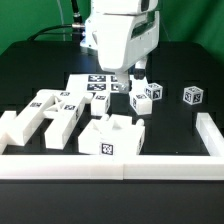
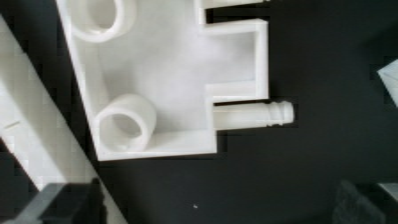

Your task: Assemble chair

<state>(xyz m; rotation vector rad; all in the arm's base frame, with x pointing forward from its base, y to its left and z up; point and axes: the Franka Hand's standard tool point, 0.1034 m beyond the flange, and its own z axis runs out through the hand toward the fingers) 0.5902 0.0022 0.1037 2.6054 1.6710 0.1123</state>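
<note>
**A:** How does the claw stand?

**B:** Spread wide, holding nothing. The wrist view shows its two dark fingers at the corners, with bare black table between them.

**A:** And the chair?

**B:** It's all loose parts on the table. Nearest the claw is a white plate with two round sockets and a short peg jutting from its edge. In the exterior view, it's the notched block near the front border rail. Longer pieces lie to that view's left and small tagged blocks to its right.

**A:** What could go wrong?

**B:** As I judge it, the plate isn't between the fingers yet. A straight descent could close on air, or land a fingertip on the plate's face and shove it. The peg is round and short, so I'd expect the part to swivel if it were pinched there. The pieces on the left lie close together, so a nudge to one could pass to the next.

**A:** What can't you make out?

**B:** In the exterior view the arm's body covers part of the marker board, and the claw's height above the table is unclear. The wrist view is soft and cuts the plate off at the frame edge.
</note>
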